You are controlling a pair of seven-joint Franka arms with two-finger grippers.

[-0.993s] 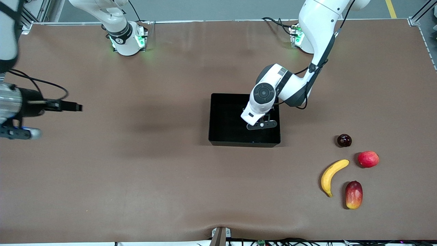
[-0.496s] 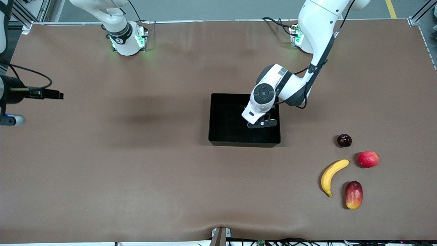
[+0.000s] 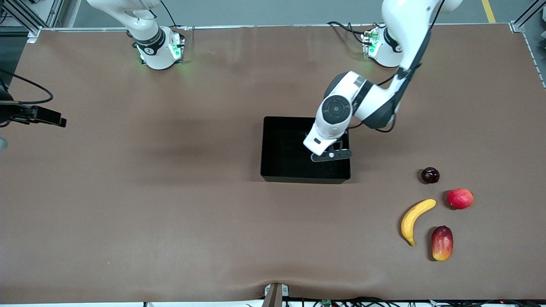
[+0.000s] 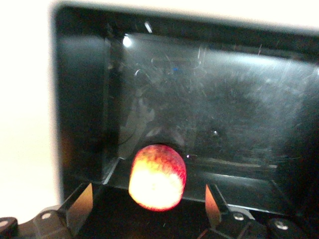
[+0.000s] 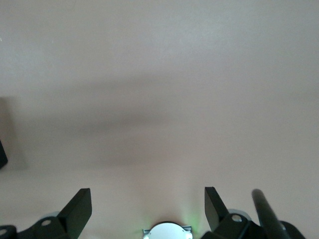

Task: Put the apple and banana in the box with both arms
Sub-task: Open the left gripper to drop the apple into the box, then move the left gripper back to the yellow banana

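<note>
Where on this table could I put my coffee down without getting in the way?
Bare cloth runs from the box toward the right arm's end. Fruit crowds the left arm's end: banana, mango, plum, peach. Left claw hangs over the box.

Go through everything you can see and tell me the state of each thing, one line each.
box: on the table, holds the apple.
apple: inside the box, free between the open jaws.
banana: on the table, outside the box.
left gripper: over the box, jaws open.
right gripper: over bare table, jaws open, holding nothing.
mango: on the table, untouched.
plum: on the table, untouched.
pinkish-red fruit: on the table, untouched.
</note>
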